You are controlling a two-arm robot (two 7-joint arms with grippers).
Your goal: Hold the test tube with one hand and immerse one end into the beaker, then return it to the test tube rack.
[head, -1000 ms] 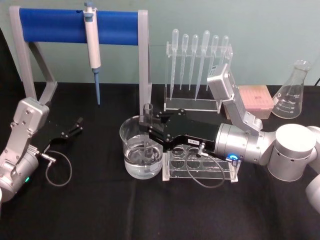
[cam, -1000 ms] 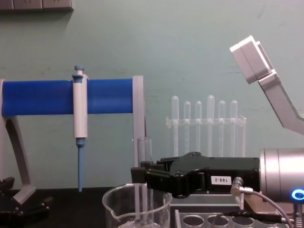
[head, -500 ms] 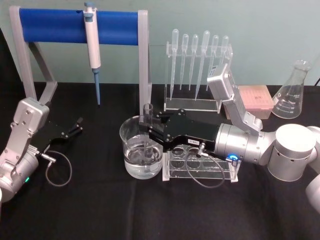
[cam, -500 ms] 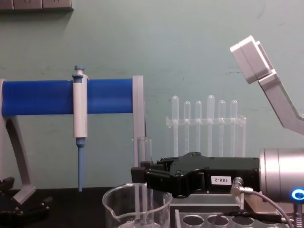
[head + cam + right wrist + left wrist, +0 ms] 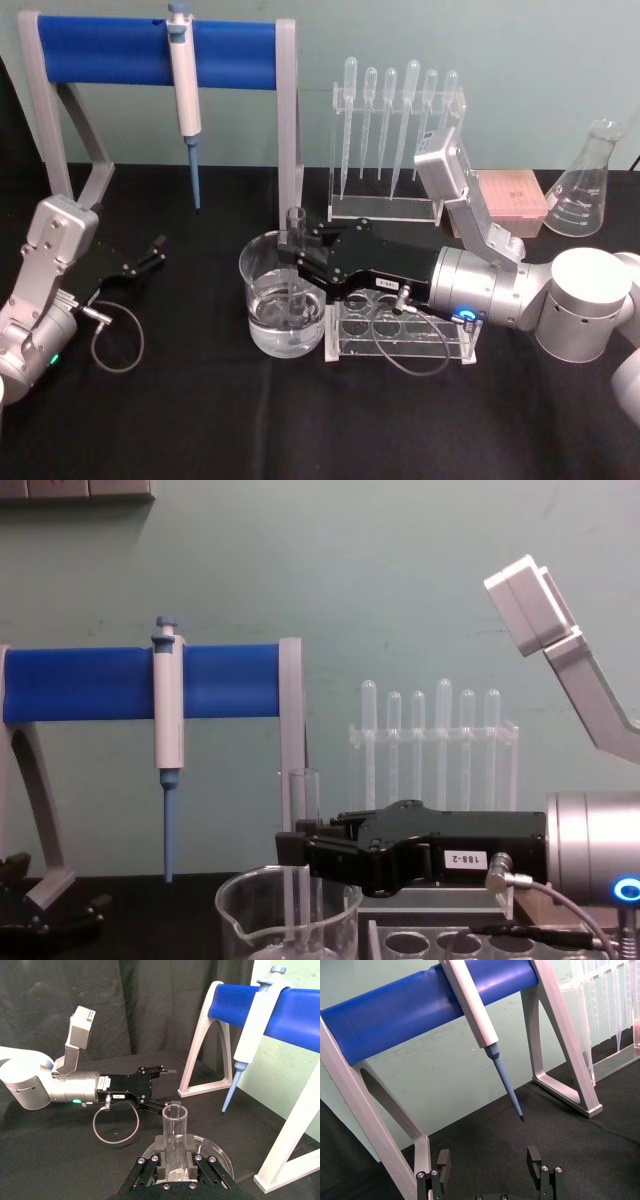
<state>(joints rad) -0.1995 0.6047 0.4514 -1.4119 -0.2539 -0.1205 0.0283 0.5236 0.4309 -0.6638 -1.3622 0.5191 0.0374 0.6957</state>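
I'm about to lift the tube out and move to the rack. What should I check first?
1. Grip: right gripper shut on the long clear glass test tube, tube upright: ok.
2. Immersion: tube's lower end reaches the water in the wide clear glass beaker: ok.
3. Target: clear plastic test tube rack stands right beside the beaker, visible holes empty: ok.
4. Grey cable loops across the rack: not ok, it might snag.
5. Left gripper open, parked at the table's left, away from the path: ok.
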